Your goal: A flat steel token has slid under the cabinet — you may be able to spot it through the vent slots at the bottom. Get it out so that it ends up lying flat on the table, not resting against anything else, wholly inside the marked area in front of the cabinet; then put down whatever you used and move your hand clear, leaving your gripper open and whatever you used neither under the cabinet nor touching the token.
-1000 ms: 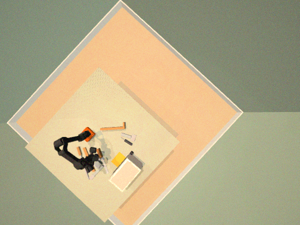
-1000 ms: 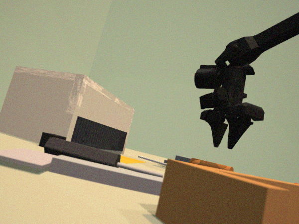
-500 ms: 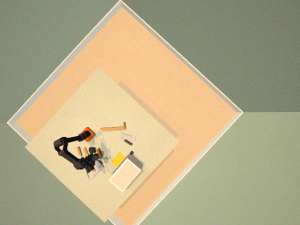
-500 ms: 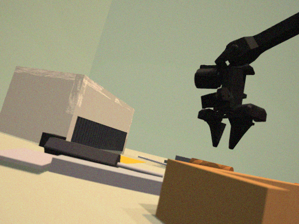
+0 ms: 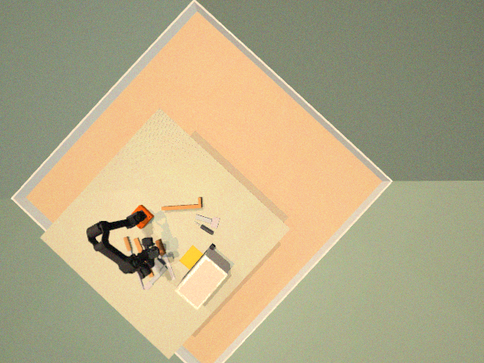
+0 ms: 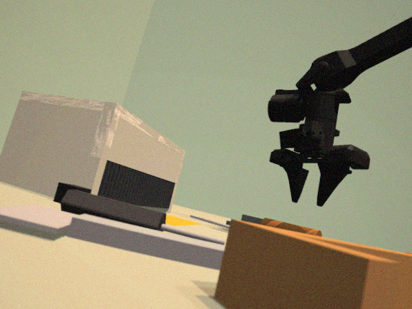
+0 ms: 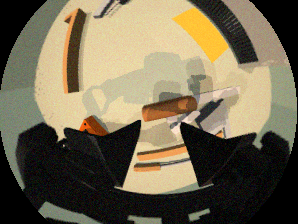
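Hand point(image 6: 310, 202) open, empty, above brown cylinder point(image 7: 169, 108).

A: Where is the cabinet point(image 5: 201, 281)?
B: At about five o'clock on the cream table point(image 5: 161, 161), pale top with a white rim. A yellow marked area point(image 5: 190, 256) touches its eleven o'clock side.

A: And the arm?
B: The black arm point(image 5: 109, 248) bends from its orange base point(image 5: 142, 215) round to six o'clock. The gripper point(image 5: 150, 252) hangs over a cluster of short orange blocks point(image 5: 138, 244) and pale flat tools point(image 5: 169, 271).

A: Anything else?
B: An orange L-shaped rake point(image 5: 182, 206) lies at twelve o'clock from the yellow patch. A pale T-shaped tool point(image 5: 210, 219) and a small dark bar point(image 5: 206, 229) sit just below the rake's right end.
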Controlling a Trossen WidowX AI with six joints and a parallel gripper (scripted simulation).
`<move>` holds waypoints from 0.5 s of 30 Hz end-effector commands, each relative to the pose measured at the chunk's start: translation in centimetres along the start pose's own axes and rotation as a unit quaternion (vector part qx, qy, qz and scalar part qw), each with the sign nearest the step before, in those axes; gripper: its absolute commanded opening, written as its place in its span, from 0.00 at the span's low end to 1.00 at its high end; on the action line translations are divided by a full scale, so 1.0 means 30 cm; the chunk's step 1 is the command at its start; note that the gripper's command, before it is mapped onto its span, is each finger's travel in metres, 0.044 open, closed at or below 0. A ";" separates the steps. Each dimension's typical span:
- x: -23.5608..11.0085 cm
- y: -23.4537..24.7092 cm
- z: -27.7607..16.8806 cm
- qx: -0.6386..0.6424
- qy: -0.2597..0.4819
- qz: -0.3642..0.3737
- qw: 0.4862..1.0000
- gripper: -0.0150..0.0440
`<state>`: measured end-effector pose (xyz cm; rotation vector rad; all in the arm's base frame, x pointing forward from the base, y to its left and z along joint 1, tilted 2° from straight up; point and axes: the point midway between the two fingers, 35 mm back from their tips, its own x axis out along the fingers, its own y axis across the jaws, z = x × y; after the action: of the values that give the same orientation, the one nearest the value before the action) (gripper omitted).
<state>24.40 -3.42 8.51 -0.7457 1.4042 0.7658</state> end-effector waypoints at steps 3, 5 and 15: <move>-0.001 0.000 -0.001 -0.026 0.001 0.000 1.000 0.71; -0.001 0.000 -0.001 -0.034 0.001 0.000 0.999 0.71; -0.001 0.000 0.000 -0.073 0.001 0.000 0.997 0.71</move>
<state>24.40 -3.41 8.51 -0.8377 1.3675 0.8551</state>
